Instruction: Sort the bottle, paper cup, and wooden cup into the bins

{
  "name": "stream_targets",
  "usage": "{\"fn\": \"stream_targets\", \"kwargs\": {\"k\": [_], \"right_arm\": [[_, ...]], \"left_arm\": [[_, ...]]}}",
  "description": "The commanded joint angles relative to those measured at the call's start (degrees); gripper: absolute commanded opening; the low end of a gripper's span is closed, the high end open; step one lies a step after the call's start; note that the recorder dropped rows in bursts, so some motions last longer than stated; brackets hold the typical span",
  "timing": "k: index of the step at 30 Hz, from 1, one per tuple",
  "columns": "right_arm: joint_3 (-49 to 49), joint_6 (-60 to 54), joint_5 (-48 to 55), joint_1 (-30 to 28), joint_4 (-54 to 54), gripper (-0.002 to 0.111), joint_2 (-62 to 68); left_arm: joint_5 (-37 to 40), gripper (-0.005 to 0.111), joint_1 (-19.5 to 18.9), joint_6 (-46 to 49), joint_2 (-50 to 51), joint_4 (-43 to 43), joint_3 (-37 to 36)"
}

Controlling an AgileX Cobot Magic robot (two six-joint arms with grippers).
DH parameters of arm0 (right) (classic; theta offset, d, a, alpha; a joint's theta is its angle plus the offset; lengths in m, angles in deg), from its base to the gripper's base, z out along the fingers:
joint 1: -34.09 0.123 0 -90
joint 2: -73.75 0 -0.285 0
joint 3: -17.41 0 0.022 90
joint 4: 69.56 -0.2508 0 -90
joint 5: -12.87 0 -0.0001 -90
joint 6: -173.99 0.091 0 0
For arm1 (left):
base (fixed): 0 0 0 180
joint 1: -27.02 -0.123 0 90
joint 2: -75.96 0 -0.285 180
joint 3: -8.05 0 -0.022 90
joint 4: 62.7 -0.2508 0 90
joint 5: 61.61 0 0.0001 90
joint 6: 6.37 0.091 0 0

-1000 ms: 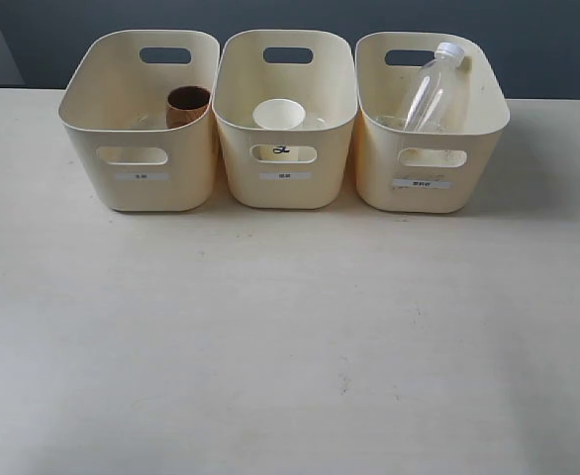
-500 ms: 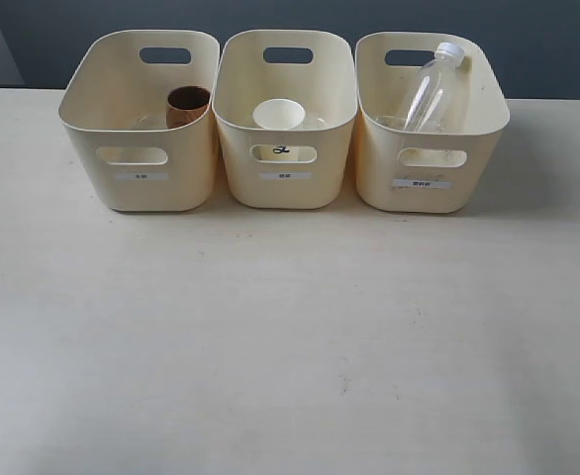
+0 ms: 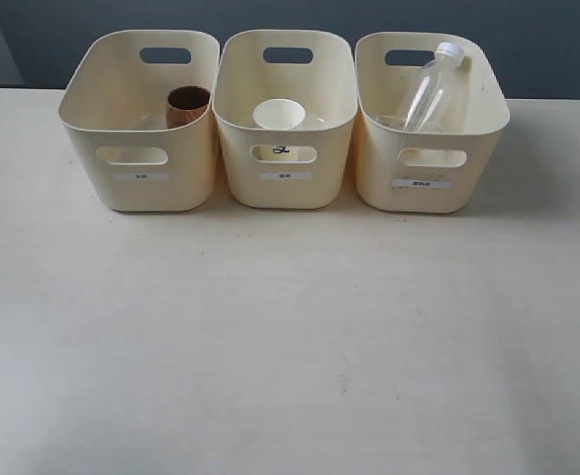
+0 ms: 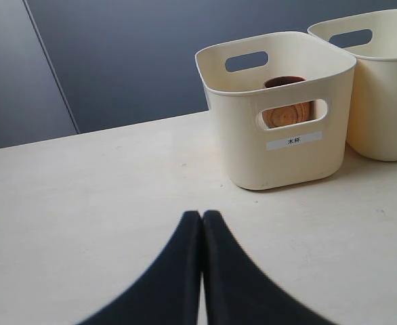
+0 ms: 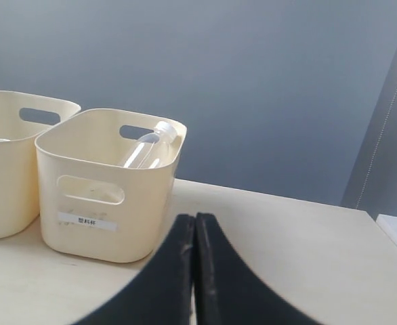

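Observation:
Three cream bins stand in a row at the back of the table. The wooden cup [image 3: 187, 106] [image 4: 285, 112] sits in the left bin [image 3: 142, 188] [image 4: 280, 159]. In the middle bin [image 3: 285, 193] stands the paper cup [image 3: 278, 116]. The clear bottle [image 3: 431, 91] [image 5: 146, 147] leans inside the right bin [image 3: 424, 193] [image 5: 97, 230], its white cap up against the rim. Neither arm shows in the exterior view. My left gripper [image 4: 202, 215] is shut and empty, short of the left bin. My right gripper [image 5: 195, 218] is shut and empty, beside the right bin.
The pale table [image 3: 290, 336] stretches in front of the bins. A dark blue-grey wall [image 5: 253, 81] stands behind the table. The table's far edge runs just behind the bins.

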Motion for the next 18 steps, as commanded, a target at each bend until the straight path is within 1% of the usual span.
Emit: {"fn": "stream_targets", "kwargs": {"k": [1,18], "right_arm": [[0.3,0.1,0.0,-0.3,-0.5,-0.001,-0.4],[0.3,0.1,0.4,-0.3,-0.8,-0.001,-0.4]], "left_arm": [[0.1,0.000,0.2,-0.1,-0.3,0.1,-0.1],[0.1,0.000,0.2,-0.1,-0.3,0.1,-0.1]]}}
